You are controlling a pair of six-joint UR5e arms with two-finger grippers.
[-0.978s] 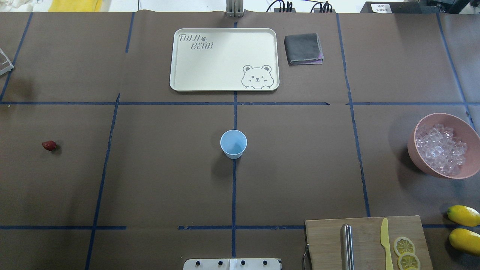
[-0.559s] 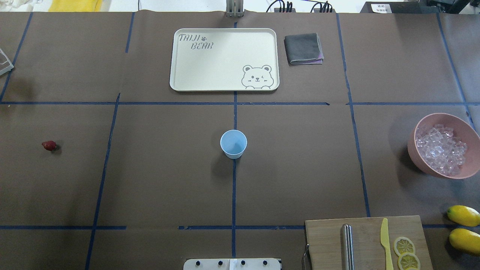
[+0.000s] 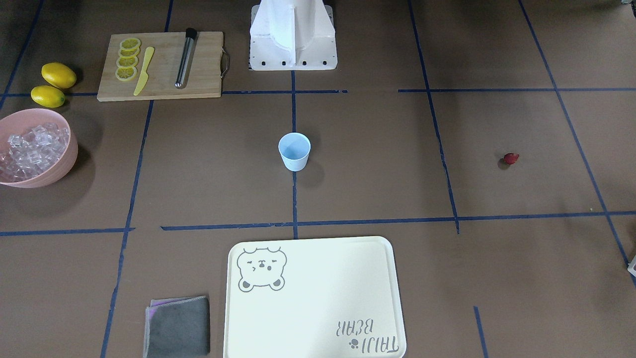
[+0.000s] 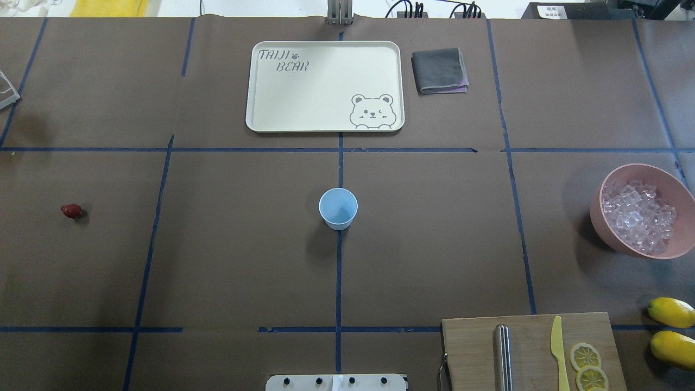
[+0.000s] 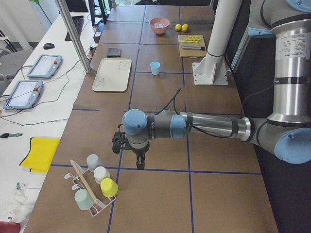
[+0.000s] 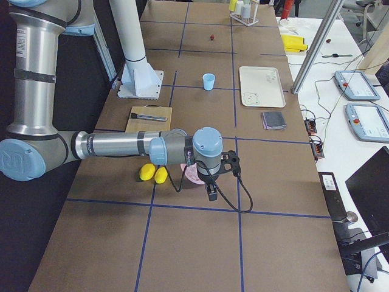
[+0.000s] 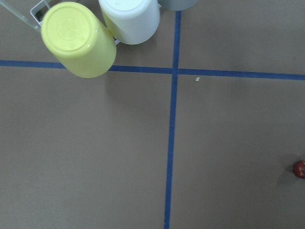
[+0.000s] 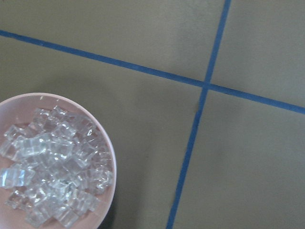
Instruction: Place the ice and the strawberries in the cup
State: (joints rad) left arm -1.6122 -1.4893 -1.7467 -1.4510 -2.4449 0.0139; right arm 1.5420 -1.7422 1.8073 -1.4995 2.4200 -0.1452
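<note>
Cup (image 4: 337, 208): pale blue, upright, standing on a blue tape line at the table's centre, well apart from both ingredients.

Ice (image 4: 638, 217): clear cubes heaped in the pink bowl (image 4: 601, 225) at the robot's far right.

Strawberry (image 4: 71, 210): a single berry, lying on the brown table cover at the far left.

Left gripper (image 5: 140, 164): points down above the table, near a rack of upturned cups (image 5: 99, 187). It is seen only from the side, so its jaw opening cannot be judged, but it is holding nothing.

Right gripper (image 6: 211, 193): points down close by the pink bowl and two lemons (image 6: 153, 173). Its jaw state likewise cannot be judged.
</note>
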